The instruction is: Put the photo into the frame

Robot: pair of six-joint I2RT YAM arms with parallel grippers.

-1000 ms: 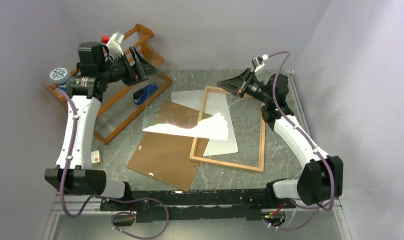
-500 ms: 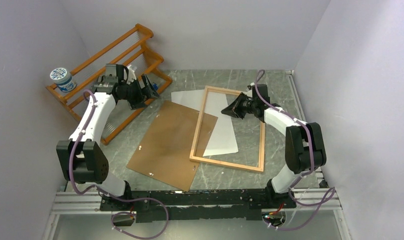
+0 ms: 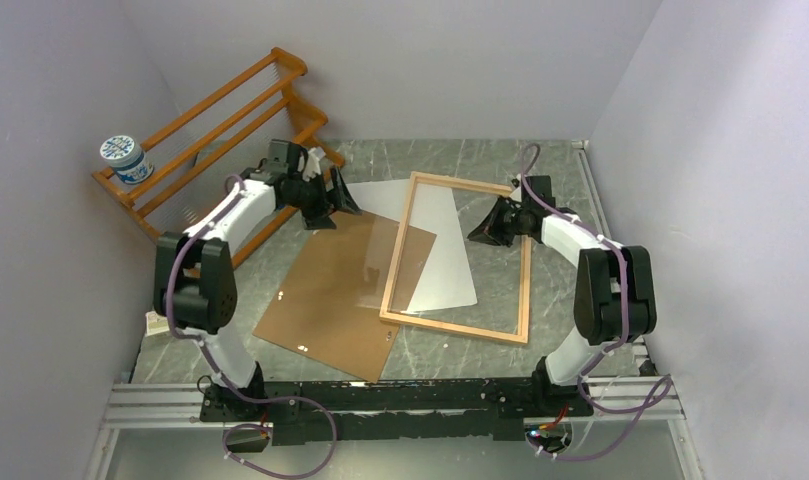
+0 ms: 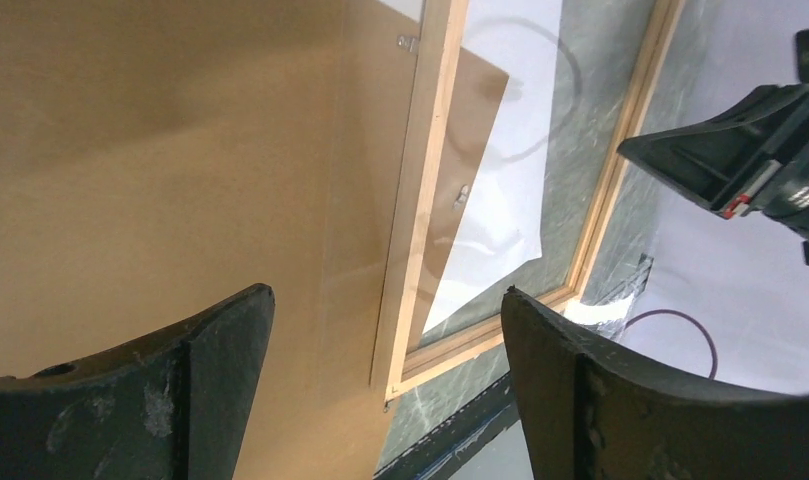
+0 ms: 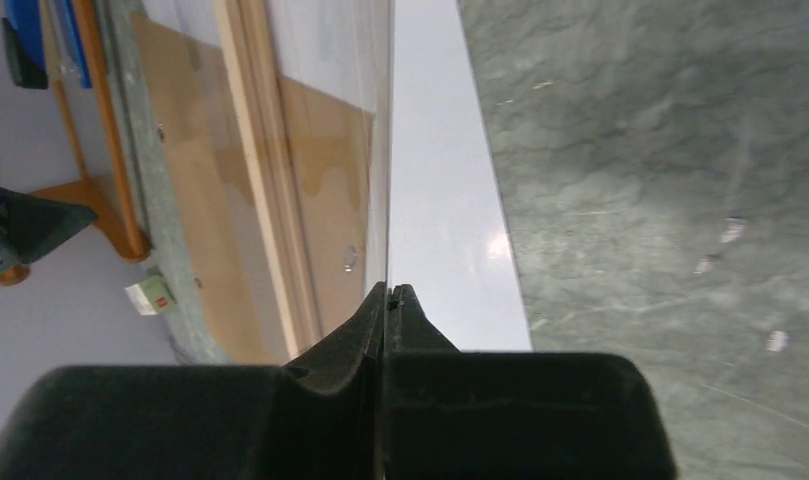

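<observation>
The frame (image 3: 526, 290), a thin light-wood border, lies flat at mid table; its rails also show in the left wrist view (image 4: 420, 200) and the right wrist view (image 5: 265, 200). The photo (image 3: 445, 260) lies white back up, inside the frame and under its left rail, and also shows in the right wrist view (image 5: 440, 230). My right gripper (image 3: 477, 229) (image 5: 390, 291) is over the frame's far part, shut on the edge of a clear pane (image 5: 389, 150) that stands on edge. My left gripper (image 3: 330, 208) (image 4: 385, 295) is open and empty above the brown backing board's far corner.
The brown backing board (image 3: 330, 295) (image 4: 180, 150) lies left of the frame, one corner under it. An orange-brown slatted rack (image 3: 220, 110) stands at the far left with a blue-and-white tub (image 3: 123, 155) on it. A small white box (image 3: 155, 322) sits near the left edge.
The left arm has swung from the rack to the board's far corner. The right gripper has moved slightly right. One second ago both arms were raised and a clear pane, white with glare, hung over the board.
</observation>
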